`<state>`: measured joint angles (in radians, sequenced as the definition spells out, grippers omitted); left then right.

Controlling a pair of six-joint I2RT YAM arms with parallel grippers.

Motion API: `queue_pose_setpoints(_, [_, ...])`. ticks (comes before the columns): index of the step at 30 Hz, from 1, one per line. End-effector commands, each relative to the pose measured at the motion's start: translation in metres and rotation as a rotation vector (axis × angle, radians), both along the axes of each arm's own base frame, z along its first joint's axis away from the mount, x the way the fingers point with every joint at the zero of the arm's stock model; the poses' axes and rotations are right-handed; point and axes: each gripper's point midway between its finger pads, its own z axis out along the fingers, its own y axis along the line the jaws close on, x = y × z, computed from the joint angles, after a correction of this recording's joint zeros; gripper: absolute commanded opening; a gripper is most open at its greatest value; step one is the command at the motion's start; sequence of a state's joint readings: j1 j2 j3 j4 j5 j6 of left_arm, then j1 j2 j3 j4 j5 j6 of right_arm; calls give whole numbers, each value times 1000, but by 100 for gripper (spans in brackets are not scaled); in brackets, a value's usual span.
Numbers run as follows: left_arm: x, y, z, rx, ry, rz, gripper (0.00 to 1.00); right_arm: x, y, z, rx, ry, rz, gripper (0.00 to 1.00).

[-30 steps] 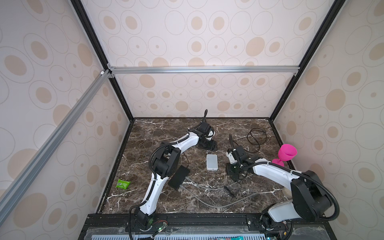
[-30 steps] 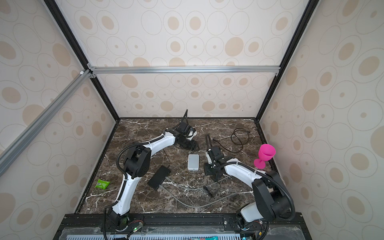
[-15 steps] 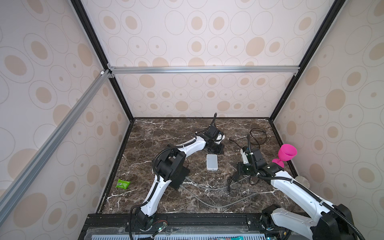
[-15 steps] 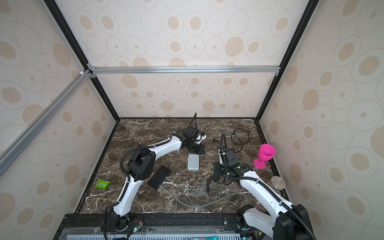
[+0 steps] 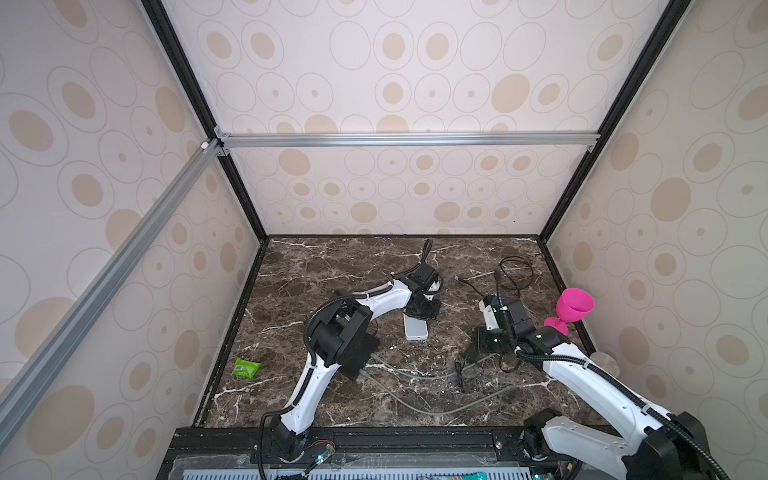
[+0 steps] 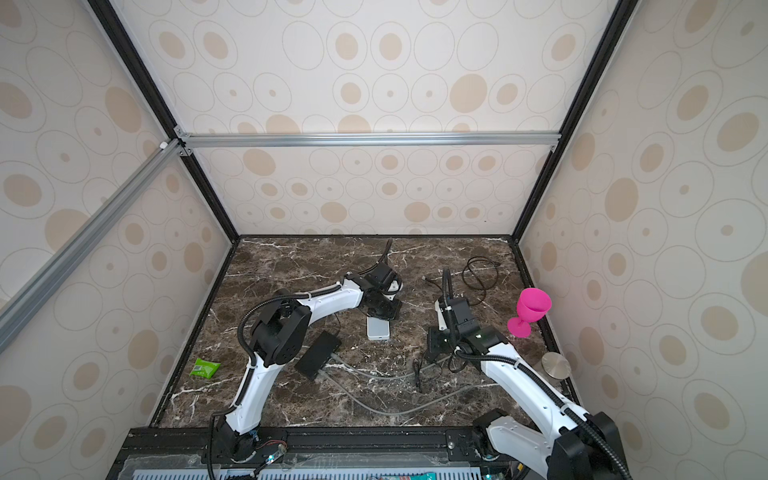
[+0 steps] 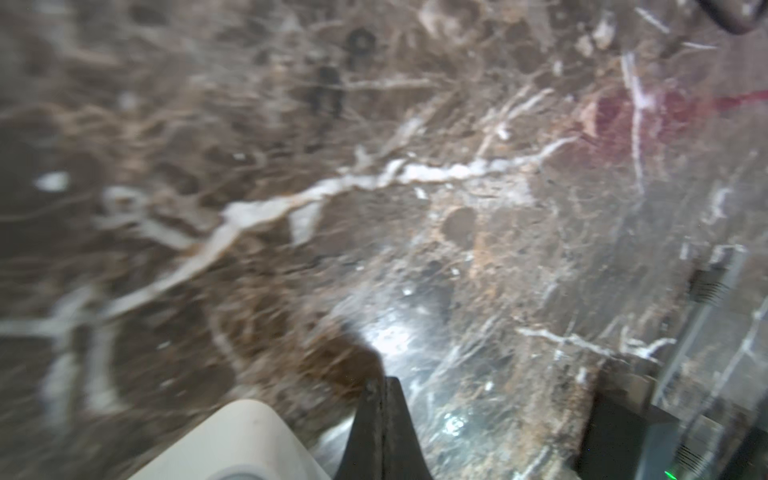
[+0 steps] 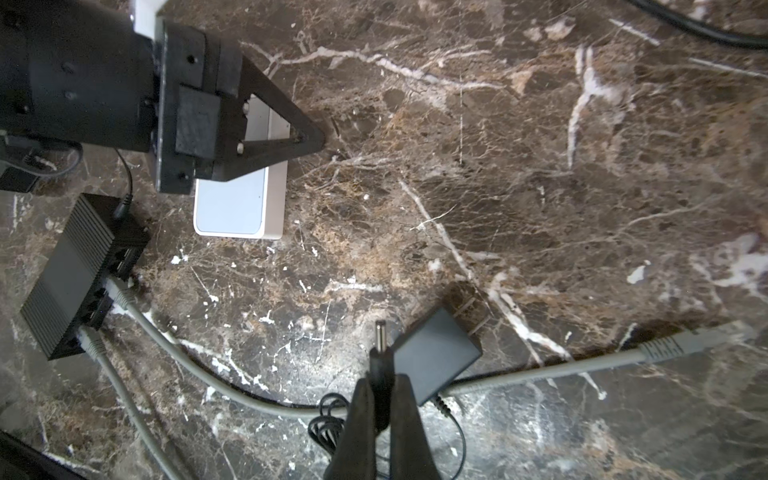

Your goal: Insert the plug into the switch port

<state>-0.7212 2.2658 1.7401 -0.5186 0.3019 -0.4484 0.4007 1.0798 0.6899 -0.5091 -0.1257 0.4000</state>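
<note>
The plug [image 8: 380,335], a small metal barrel tip on a black stem, sticks out between the fingers of my right gripper [image 8: 380,384], which is shut on it above the marble floor. The switch [image 8: 83,266] is a black ribbed box with two grey cables in its ports; it lies at the left in a top view [image 6: 318,353], partly behind my left arm. In both top views my right gripper [image 5: 484,340] hangs well to the right of the switch. My left gripper [image 7: 384,386] is shut on nothing, its tip over the far end of a white box [image 8: 237,208].
A black power adapter [image 8: 436,357] and its coiled thin cord lie under the plug. A loose grey cable end [image 8: 665,345] lies nearby. A pink goblet [image 5: 573,307], a metal disc [image 6: 555,365], a green packet [image 5: 246,368] and a black cable loop [image 5: 515,270] sit near the walls.
My left gripper has shut and shifted right, over the white box's far end. My right arm has swung to the right with the plug, away from the white box.
</note>
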Motion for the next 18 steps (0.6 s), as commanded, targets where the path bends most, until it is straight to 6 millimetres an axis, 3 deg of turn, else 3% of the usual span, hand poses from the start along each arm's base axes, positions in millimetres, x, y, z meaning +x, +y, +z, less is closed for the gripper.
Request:
queue_pose_setpoints(1, [9,27,12,116,-74,31,0,-5,10,-4,37,55,41,0])
queue_pose_setpoints(8, [17,48,14,223,-96,31,0,-10,22,-15,66,104,74,0])
queue_pose_setpoints(13, [9,63,9,248,-89,40,0,-18,50,-27,50,157,179,0])
queue_pose_setpoints(18, [4,72,24,215,-103,72,0,-12,78,-15,56,138,255,0])
